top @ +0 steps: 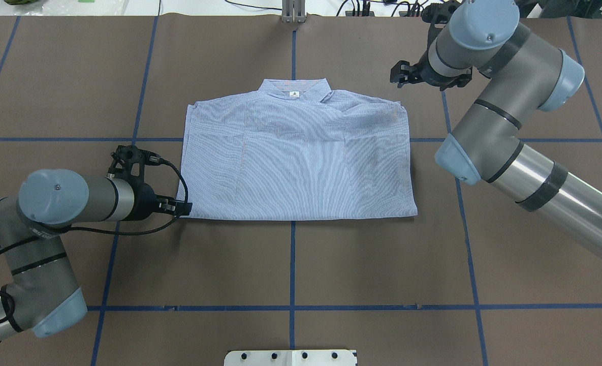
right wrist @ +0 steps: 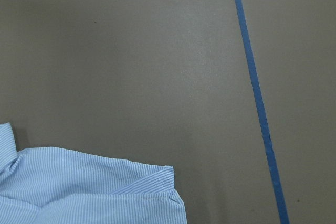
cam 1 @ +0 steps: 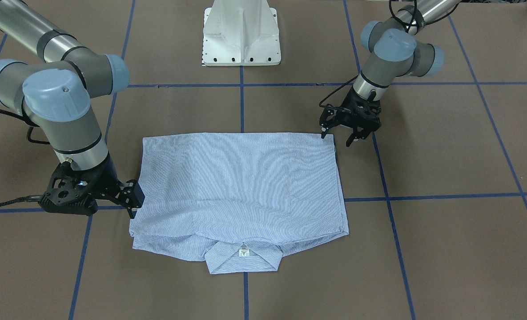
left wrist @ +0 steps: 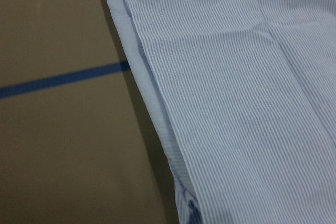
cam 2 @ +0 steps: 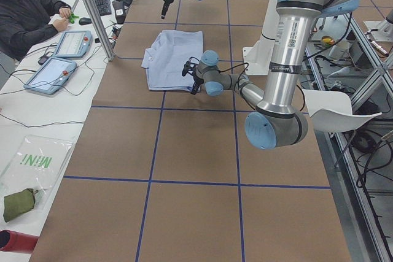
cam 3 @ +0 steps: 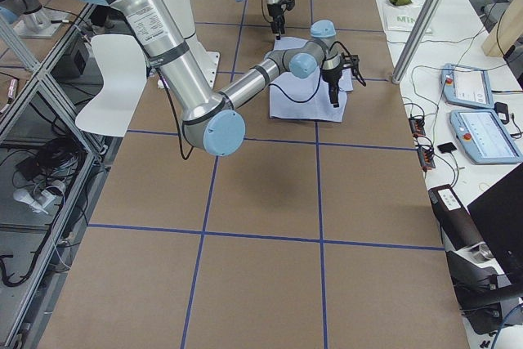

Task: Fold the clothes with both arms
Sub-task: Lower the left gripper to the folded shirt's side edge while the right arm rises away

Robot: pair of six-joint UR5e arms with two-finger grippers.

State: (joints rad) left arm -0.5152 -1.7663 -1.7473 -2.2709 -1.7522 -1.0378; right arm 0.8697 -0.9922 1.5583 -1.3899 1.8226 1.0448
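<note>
The light blue striped shirt (cam 1: 241,178) lies folded into a flat rectangle on the brown table (cam 1: 445,249). Its collar with the white label (cam 1: 244,253) points away from the robot. In the overhead view the shirt (top: 295,157) sits mid-table. My left gripper (cam 1: 336,138) is open and low at the shirt's near left corner, one fingertip (cam 1: 323,134) at the cloth edge; it also shows in the overhead view (top: 182,207). My right gripper (cam 1: 132,206) appears open and empty beside the far right edge, seen overhead (top: 397,73) beyond that corner. Both wrist views show only shirt edge (left wrist: 236,77) and corner (right wrist: 79,192), no fingers.
The white pedestal base (cam 1: 242,33) stands at the robot's side of the table. Blue tape lines (top: 292,264) cross the brown surface. An operator (cam 2: 24,16) sits at a side bench with control tablets (cam 2: 55,72). A white part of the robot's stand shows behind the arms.
</note>
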